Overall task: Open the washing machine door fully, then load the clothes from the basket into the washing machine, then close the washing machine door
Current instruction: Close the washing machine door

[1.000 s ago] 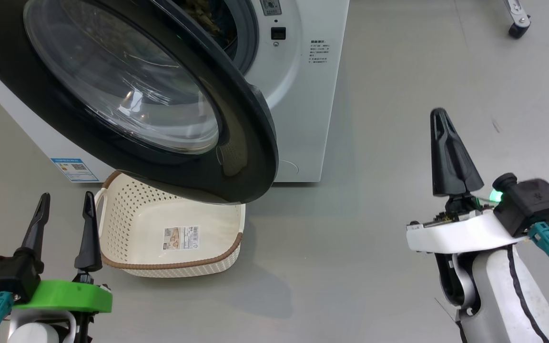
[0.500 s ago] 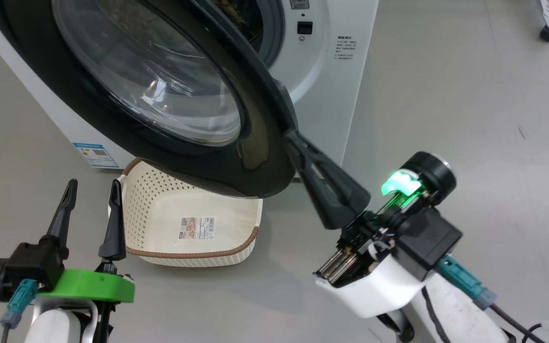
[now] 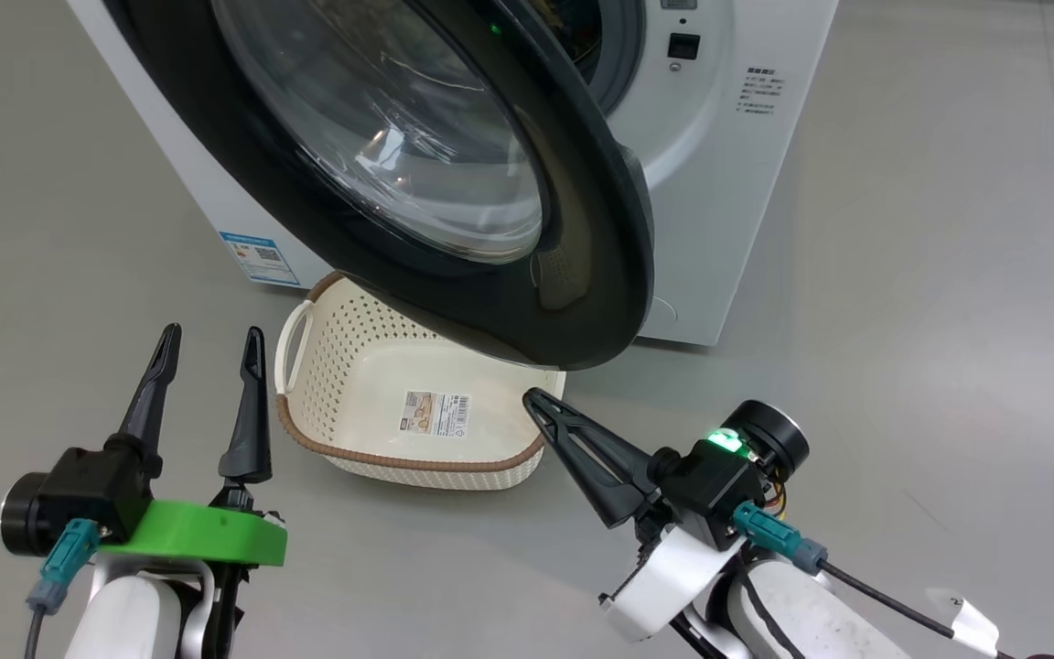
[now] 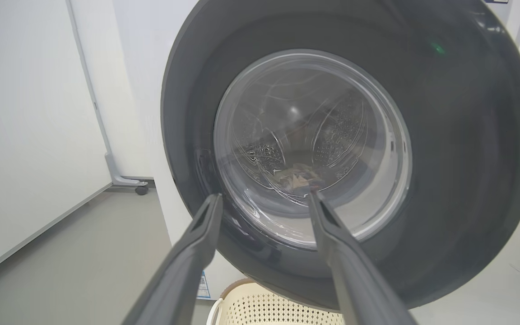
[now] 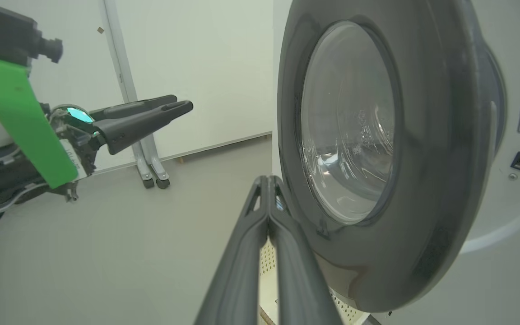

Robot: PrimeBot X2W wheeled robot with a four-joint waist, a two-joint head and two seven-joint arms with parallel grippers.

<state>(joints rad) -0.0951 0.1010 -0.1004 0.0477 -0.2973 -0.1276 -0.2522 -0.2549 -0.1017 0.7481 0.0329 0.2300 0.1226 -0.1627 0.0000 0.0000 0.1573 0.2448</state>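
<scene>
Main risk: the right fingers (image 3: pixel 582 448), pressed together into one thin point, slip off the glossy black rim of the door (image 3: pixel 600 275) if they push it, because there is little contact and the surface is curved. Likely result is a weak push and a door that doesn't latch on the washing machine (image 3: pixel 728 183). Second risk: the tip enters the gap between door edge and machine front and gets pinched as the door swings. Third: a low sweep clips the basket (image 3: pixel 399 458), which sits on the floor (image 3: pixel 902 320) under the door's lower edge, just beside that tip. The basket looks empty, with the label on its bottom bare. A scrap of patterned fabric, probably the clothes (image 4: pixel 298 174), shows through the glass low in the drum, too small to be sure. The door stands part open.

Pose: right arm low, forearm rising from the lower right of the head view, fingers angled up-left, tip just below the door rim, seemingly not touching. Left arm low at lower left, left fingers (image 3: pixel 248 412) spread with nothing between them, pointing at the door glass, apart from the basket handle
</scene>
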